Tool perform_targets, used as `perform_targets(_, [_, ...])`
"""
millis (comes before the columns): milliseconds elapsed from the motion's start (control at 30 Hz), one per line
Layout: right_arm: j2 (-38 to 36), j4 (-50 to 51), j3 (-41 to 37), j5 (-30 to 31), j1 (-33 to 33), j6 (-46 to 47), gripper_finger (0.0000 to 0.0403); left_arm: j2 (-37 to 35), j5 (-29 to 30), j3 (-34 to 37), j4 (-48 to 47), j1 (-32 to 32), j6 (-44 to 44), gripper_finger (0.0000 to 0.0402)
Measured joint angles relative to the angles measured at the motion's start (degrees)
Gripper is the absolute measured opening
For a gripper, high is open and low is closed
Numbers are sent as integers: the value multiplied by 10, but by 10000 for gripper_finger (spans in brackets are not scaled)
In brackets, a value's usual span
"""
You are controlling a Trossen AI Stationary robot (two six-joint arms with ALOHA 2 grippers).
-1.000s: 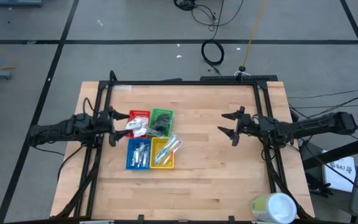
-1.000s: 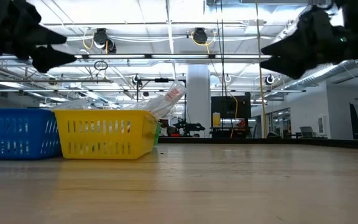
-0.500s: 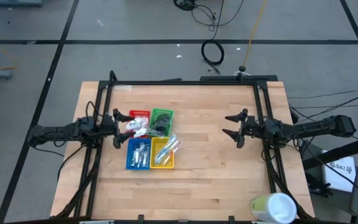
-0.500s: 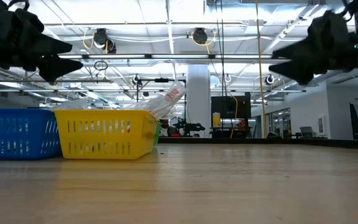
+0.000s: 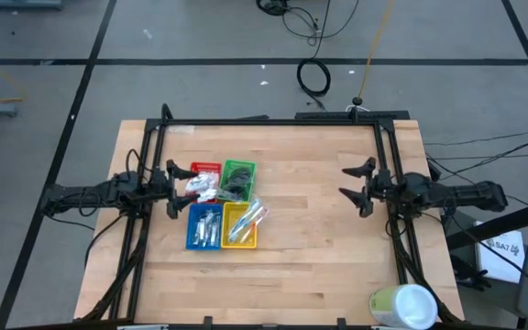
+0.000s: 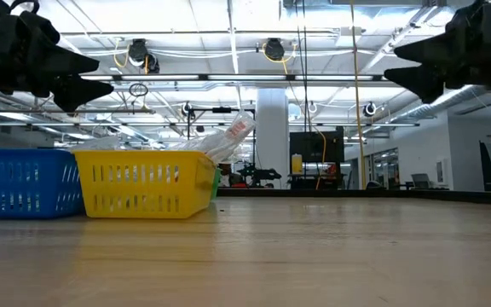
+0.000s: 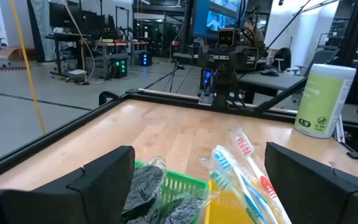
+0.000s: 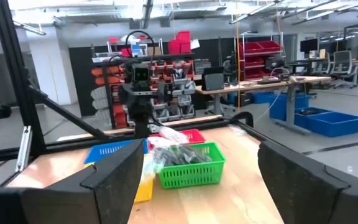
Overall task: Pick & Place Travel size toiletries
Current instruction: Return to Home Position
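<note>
The left gripper beside the trays and the right gripper well apart both gape wide and empty, while the light, stiff, slippery clear-wrapped plastic toothbrushes lie slanted in the yellow mesh tray, probably best pinched mid-handle.

The left gripper has its jaws spread wide to the left of a green tray of dark bundles and a yellow tray holding wrapped toothbrushes. A pale green canister stands at the desk corner.
</note>
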State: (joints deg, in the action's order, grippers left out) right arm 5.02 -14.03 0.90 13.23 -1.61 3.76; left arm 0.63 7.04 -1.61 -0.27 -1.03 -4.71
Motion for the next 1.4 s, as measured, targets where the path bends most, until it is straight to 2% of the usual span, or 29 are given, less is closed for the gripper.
perform_targets(100, [-47,64,0,0,0,-11,304,0,0,0,0,0,0,351])
perform_targets(333, [-40,102,2,0,0,-27,304,2,1,0,4,0,0,351])
perform_targets(500, [-32,99,2,0,0,-26,303,2,13,2,22,0,36,351])
perform_targets(1400, [-26,83,2,2,0,-29,304,2,10,2,30,0,30,351])
